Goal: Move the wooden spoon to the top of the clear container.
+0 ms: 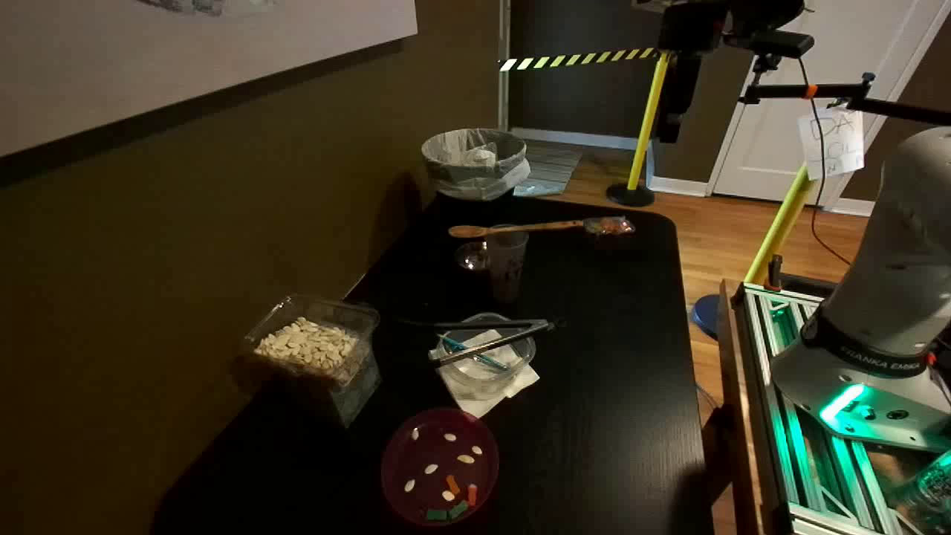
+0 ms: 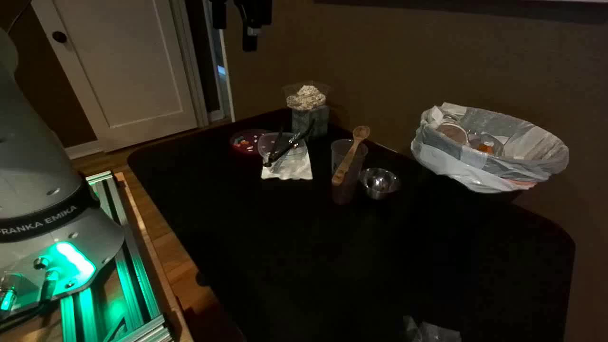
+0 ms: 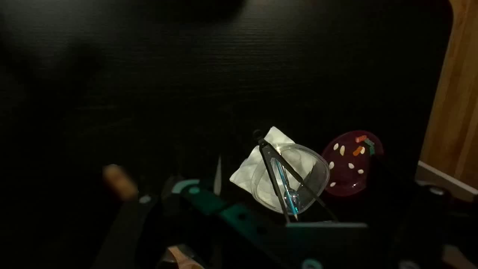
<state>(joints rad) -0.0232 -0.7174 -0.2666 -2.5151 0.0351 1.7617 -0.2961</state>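
Wooden spoon (image 2: 349,156), probably light and stiff, is lying across the clear container (image 2: 355,173), handle (image 1: 553,226) likely offering the best grip; end effector (image 2: 234,38) is hanging wide, empty.

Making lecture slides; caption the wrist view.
Tongs lie across a clear bowl on a napkin, beside a dark red dish.

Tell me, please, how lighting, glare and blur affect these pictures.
In both exterior views, dim light with a glaring green lamp on the robot base; in an exterior view, a glint in the shiny bowl and the wooden spoon brighter than the dim clear cup; in the wrist view, a pale sheen on the black tabletop and a blurred tan tip.
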